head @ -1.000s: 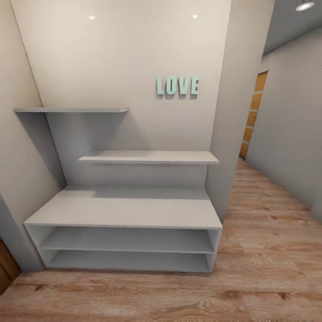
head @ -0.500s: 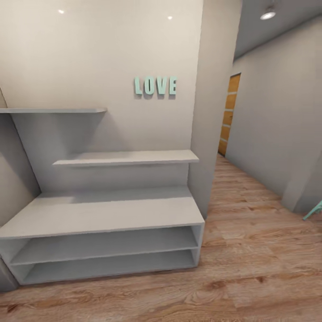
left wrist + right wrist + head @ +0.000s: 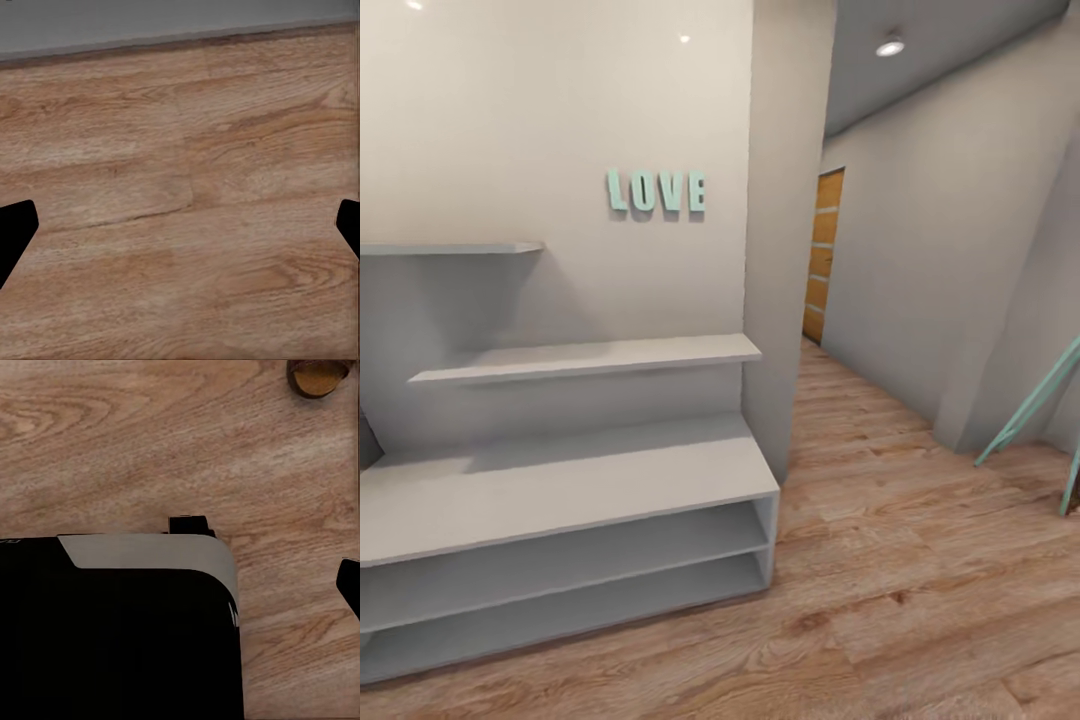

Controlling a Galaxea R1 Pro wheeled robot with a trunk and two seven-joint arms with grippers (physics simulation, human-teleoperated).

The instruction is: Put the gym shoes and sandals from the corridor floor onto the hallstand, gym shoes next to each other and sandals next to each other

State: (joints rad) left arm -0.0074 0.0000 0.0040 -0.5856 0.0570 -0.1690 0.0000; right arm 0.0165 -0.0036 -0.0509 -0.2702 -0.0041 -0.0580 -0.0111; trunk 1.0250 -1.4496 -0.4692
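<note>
**Hallstand bare, shoes yet to be fetched**

Faced the hallstand [image 3: 560, 490] at the left of the head view, with bench top, both low slots and stepped wall shelves all bare. Noted mint LOVE letters [image 3: 657, 190] on the wall above, an orange door [image 3: 822, 255] far down the passage, and slanting teal legs [image 3: 1025, 410] at the right edge. Looked across the corridor floor [image 3: 920, 560] running past the rack's end.

Found the left gripper [image 3: 180, 236] spread wide over bare planks, pinching nothing. Caught just one dark fingertip [image 3: 351, 583] of the right gripper beside the robot's black base [image 3: 112, 630]; could not tell whether spread or pressed together.

Glimpsed a round tan patch with a dark brown rim [image 3: 319, 375] on the floor in the right wrist view. Possibly a sandal heel, but too cropped to confirm. Could not place the gym shoes.

Judged the gym shoes light, soft in the upper and stiffer at the sole. Best pinched across the heel collar or side wall, not the laces. Judged the sandals light, flat and somewhat slippery at the footbed. Best taken by the upper band, or across the sole edges.
</note>
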